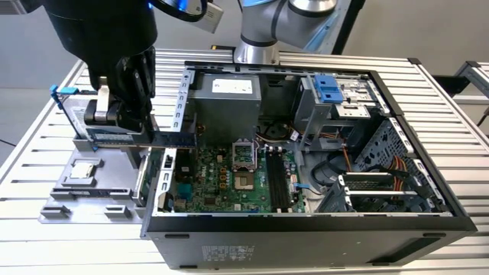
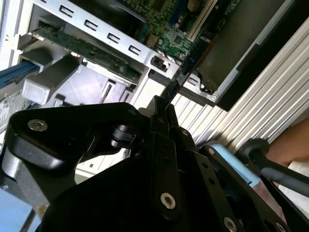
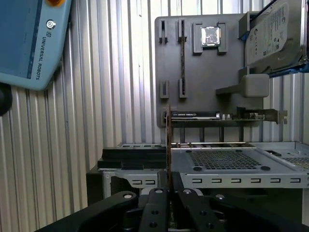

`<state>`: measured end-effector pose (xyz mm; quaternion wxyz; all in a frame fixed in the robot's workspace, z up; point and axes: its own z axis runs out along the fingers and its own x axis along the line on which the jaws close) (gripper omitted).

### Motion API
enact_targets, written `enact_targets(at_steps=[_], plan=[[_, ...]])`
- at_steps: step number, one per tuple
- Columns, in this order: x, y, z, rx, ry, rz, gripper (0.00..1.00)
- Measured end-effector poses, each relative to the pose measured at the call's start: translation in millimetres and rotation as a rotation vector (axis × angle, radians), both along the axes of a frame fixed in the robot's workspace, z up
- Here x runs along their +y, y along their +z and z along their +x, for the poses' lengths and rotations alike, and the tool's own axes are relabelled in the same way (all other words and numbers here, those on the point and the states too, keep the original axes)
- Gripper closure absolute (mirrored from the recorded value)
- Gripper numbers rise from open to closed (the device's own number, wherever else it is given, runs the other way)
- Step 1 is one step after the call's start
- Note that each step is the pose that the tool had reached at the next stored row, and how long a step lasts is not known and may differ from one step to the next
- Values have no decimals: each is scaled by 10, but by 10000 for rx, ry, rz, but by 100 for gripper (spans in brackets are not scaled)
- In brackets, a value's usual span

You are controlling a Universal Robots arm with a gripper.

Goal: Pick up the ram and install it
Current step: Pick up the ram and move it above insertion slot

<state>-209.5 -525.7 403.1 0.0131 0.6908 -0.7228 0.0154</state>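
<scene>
The gripper [image 3: 168, 182] is clamped on the ram [image 3: 168, 140], which sticks out edge-on from between its fingertips in the first wrist view. In the exterior view the gripper hangs at the frame's upper left, above the grey fixture tray [image 1: 91, 197] just beside the open computer case [image 1: 306, 235] on the bench [image 1: 31, 143]

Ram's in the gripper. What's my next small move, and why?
Probably carry it toward the exterior view's right without descending: the gripper holds the ram edge-on near the grey fixture, while the black motherboard slots lie inside the case.
</scene>
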Motion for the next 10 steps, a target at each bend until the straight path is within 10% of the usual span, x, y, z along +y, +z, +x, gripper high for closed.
enact_targets(at_steps=[10], plan=[[0,0,151,6,0,-2,100]])
